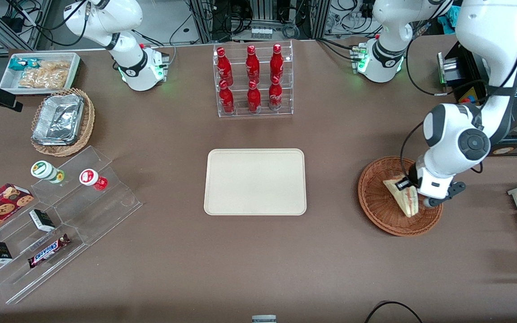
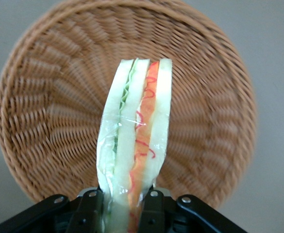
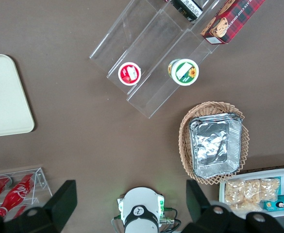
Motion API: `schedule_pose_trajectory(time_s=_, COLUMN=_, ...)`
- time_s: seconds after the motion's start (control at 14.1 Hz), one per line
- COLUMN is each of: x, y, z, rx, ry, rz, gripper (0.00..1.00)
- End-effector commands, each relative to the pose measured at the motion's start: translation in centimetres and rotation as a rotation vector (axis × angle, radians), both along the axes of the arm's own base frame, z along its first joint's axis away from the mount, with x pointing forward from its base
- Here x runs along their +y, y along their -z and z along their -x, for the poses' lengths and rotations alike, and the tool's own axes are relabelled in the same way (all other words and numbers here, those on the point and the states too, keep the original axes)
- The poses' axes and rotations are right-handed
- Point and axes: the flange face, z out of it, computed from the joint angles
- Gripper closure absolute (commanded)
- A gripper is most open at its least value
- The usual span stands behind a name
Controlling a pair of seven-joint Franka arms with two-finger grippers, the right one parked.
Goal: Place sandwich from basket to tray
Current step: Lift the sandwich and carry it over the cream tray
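The claw [image 2: 124, 211] pinches the sandwich [image 2: 134, 145] by one end, its fingers [image 2: 89, 208] on either side; the wedge hangs above the basket [image 2: 44, 116], right of the tray [image 1: 255, 181].

Probably a robotics lab: cable-strewn aluminium racks [image 1: 258, 18].

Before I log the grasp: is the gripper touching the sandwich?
Touching. In the left wrist view the gripper, above the basket, has one finger pressed on each side of the sandwich.
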Motion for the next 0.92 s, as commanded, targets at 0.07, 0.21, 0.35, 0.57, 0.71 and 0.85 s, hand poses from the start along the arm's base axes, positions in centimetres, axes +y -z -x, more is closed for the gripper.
schedule_pose_trajectory(time_s=0.07, x=-10.5, y=-4.9, z=0.8, rx=0.069, ry=0.174, rz=-0.039, gripper=0.83)
schedule_pose_trajectory(time_s=0.21, x=-17.2, y=-5.6, z=1.1, rx=0.072, ry=0.208, rz=-0.030, gripper=0.83)
schedule_pose_trajectory(time_s=0.35, x=-24.5, y=-4.9, z=1.7, rx=0.061, ry=0.235, rz=-0.017, gripper=0.82)
schedule_pose_trajectory(time_s=0.57, x=-34.3, y=-2.2, z=3.0, rx=0.060, ry=0.217, rz=0.004, gripper=0.81)
schedule_pose_trajectory(time_s=0.71, x=-38.5, y=-0.1, z=3.9, rx=0.062, ry=0.203, rz=0.004, gripper=0.80)
schedule_pose_trajectory(time_s=0.85, x=-41.0, y=1.0, z=4.7, rx=0.066, ry=0.228, rz=0.010, gripper=0.78)
